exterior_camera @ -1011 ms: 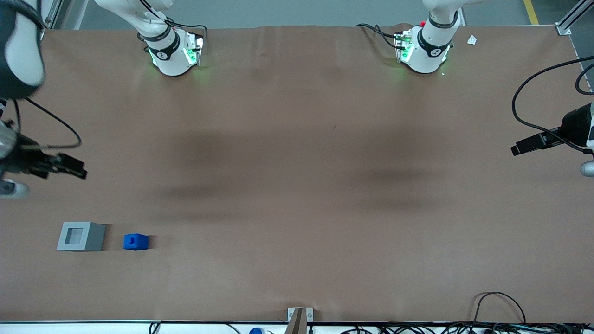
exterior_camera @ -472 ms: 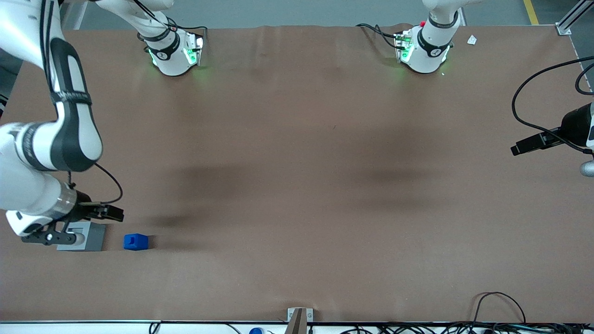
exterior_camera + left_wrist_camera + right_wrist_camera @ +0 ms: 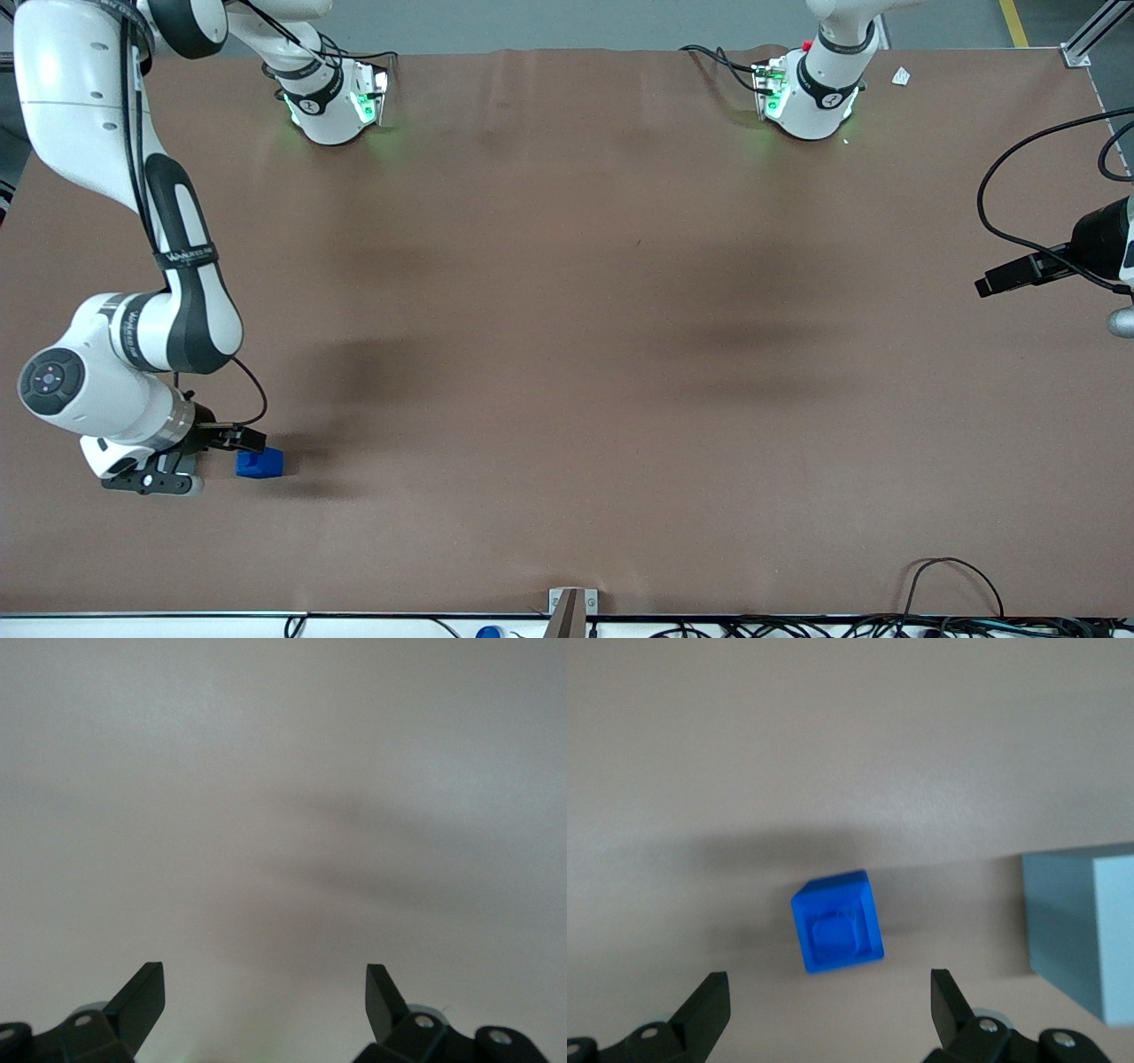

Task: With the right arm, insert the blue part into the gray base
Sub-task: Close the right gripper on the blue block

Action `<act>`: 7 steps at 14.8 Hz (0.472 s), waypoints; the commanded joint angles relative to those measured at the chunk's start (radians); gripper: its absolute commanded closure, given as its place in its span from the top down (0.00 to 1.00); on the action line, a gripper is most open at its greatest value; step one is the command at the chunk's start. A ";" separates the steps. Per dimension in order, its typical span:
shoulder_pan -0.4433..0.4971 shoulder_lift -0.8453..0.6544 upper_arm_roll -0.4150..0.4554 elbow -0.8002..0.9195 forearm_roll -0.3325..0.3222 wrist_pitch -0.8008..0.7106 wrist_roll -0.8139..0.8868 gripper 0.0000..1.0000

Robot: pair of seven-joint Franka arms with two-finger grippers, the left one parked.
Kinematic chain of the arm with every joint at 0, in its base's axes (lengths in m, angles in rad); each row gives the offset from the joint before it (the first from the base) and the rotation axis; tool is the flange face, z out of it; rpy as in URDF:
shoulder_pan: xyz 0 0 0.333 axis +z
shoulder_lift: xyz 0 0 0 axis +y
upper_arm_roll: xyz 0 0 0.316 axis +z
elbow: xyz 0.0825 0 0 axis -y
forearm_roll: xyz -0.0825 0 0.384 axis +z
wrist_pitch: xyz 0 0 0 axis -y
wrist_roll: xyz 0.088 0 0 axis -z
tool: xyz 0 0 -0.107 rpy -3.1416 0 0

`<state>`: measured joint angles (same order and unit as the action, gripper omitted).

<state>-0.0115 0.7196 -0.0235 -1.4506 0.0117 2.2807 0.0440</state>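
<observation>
The blue part sits on the brown table toward the working arm's end; its notched top shows in the right wrist view. The gray base stands beside it, apart from it; in the front view the right arm's wrist hides it. The right arm reaches down over both. Its gripper hovers above the table, open and empty; in the right wrist view the gripper has its black fingertips spread wide, with the blue part just ahead of the gap between them.
The brown table spreads wide toward the parked arm's end. Two arm bases stand at the table's edge farthest from the front camera. A metal bracket and cables lie at the edge nearest that camera.
The right arm has swung in and come down from the table's end over the gray base, now covering it in the front view, with the gripper beside the blue part. Neither part has moved.
</observation>
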 commanded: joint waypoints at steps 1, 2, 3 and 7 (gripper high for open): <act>-0.013 0.058 0.010 0.018 -0.010 0.089 0.008 1.00; -0.010 0.072 0.010 0.019 -0.010 0.106 0.010 1.00; -0.005 0.081 0.010 0.019 -0.010 0.117 0.010 1.00; -0.012 0.086 0.010 0.018 -0.010 0.121 -0.036 0.65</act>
<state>-0.0106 0.8019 -0.0229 -1.4489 0.0116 2.4060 0.0314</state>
